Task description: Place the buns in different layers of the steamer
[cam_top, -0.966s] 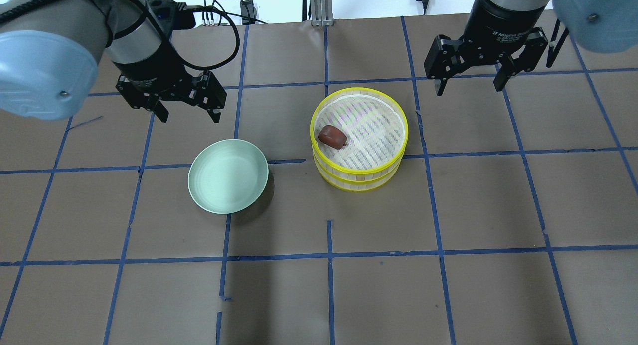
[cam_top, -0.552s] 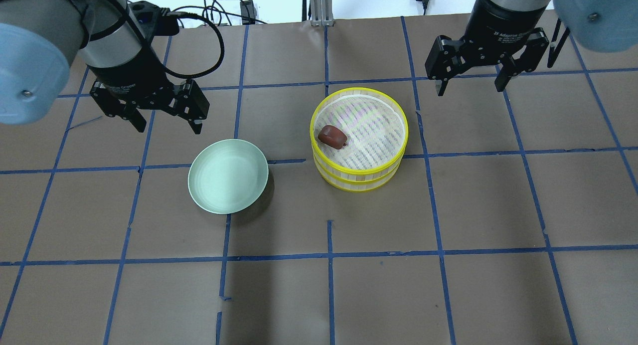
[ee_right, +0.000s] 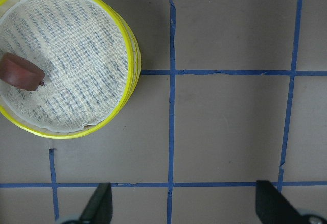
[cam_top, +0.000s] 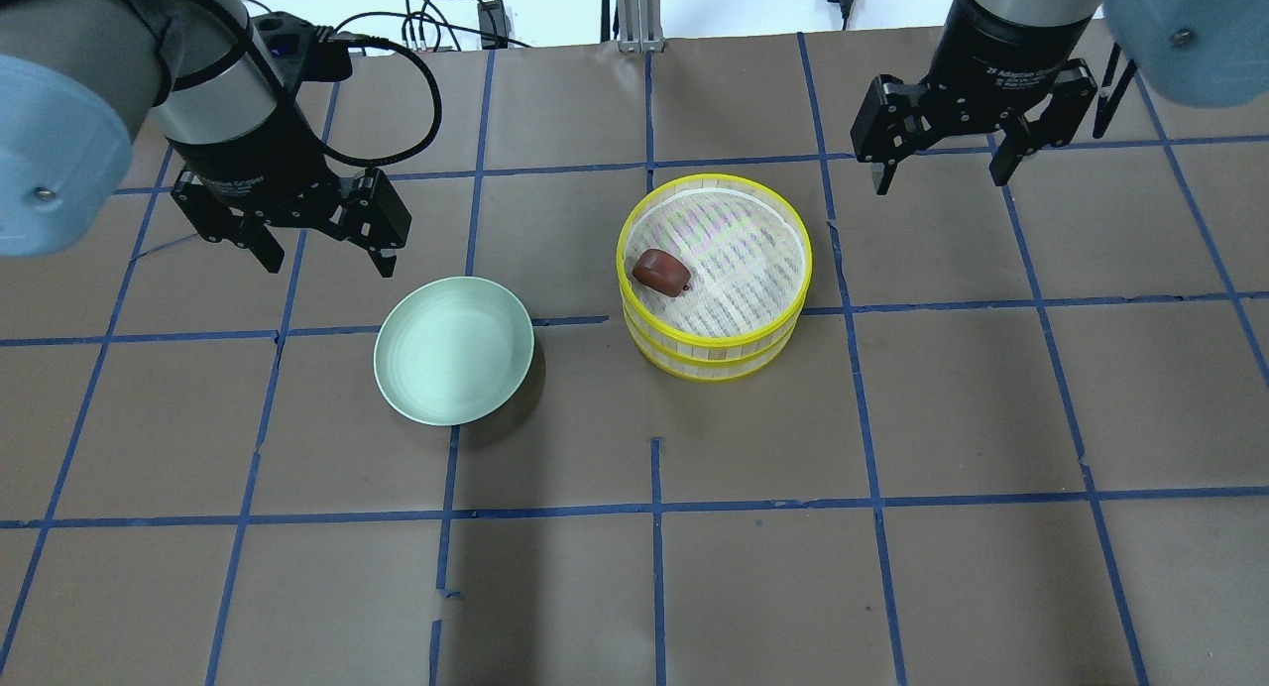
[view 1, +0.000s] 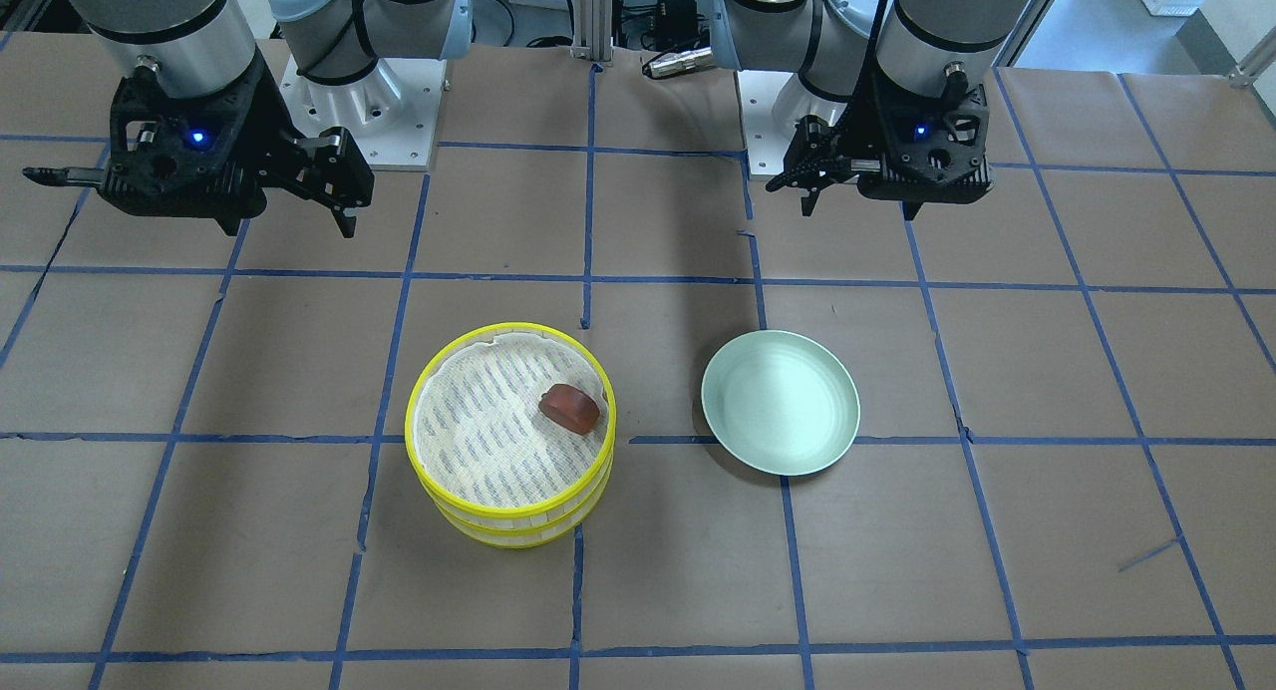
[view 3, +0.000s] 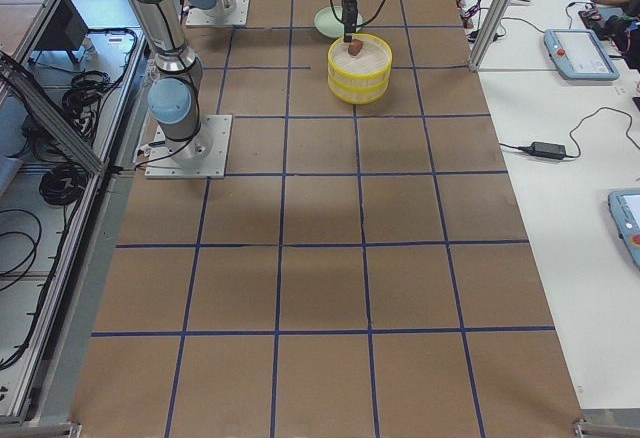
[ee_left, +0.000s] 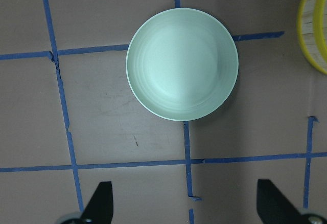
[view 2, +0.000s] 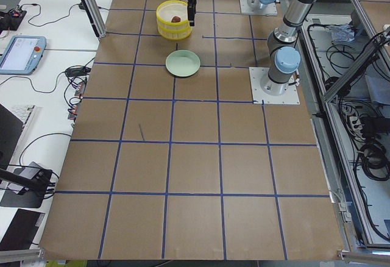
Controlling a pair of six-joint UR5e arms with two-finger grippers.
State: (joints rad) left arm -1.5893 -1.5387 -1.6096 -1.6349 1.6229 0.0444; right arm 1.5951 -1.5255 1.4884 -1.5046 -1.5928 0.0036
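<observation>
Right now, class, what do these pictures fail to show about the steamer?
Inside of the lower layer: covered by the upper layer in every view; whether a bun lies there cannot be told.
Left wrist view: steamer cut off by the right edge.

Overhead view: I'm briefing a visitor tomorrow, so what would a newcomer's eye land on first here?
The yellow-rimmed steamer stack near the table's middle stands out most, with a reddish-brown bun in its top tray. A pale green plate lies apart on its left. The left gripper and right gripper hang open toward the view's top, holding nothing.
</observation>
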